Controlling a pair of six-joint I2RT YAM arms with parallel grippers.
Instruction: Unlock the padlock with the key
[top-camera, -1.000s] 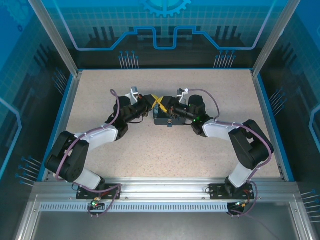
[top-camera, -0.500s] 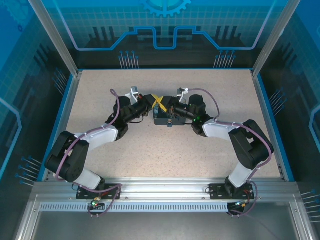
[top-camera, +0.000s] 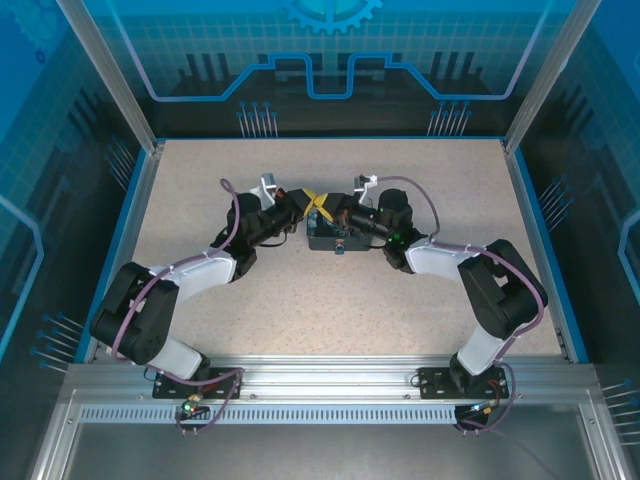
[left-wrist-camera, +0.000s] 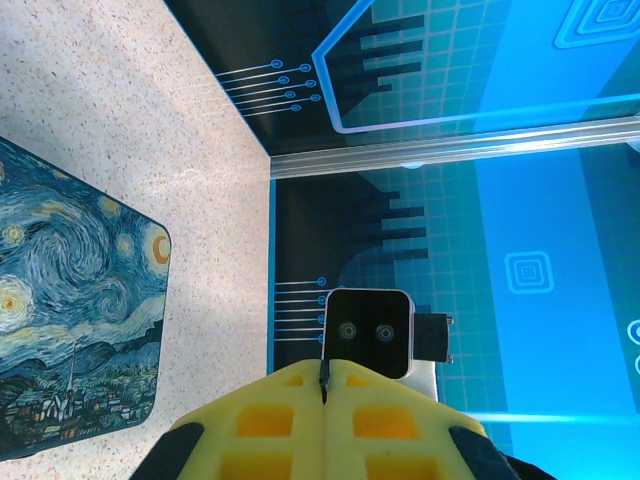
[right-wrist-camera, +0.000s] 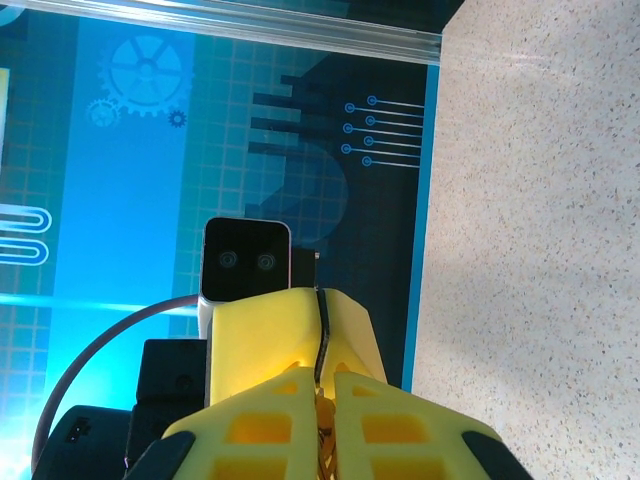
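Over the tabletop (top-camera: 300, 310) the two arms meet above the box (top-camera: 322, 241), and the task appears to be in its early middle. The left claw (left-wrist-camera: 325, 375) is pressed fully together, with only a thin dark line at its seam and nothing identifiable held. The right claw (right-wrist-camera: 320, 312) is pinched narrow on what seems to be the key (right-wrist-camera: 321, 430), a golden-brown glint between its fingers. The padlock (top-camera: 340, 249) is probably the small dark bluish piece at the box's near edge, too small to show whether its shackle is closed. Nothing shows the key seated in it. On that reading the key is gripped, and inserting it, turning it and freeing the shackle remain.

The tabletop is flat, matte and beige with fine speckling, edged in blue. The box is rectangular with rounded corners, its smooth lid printed with a swirling blue-and-yellow night sky. The claw fingers are blocky yellow wedges with recessed pockets on black bodies. The key looks like thin metal.
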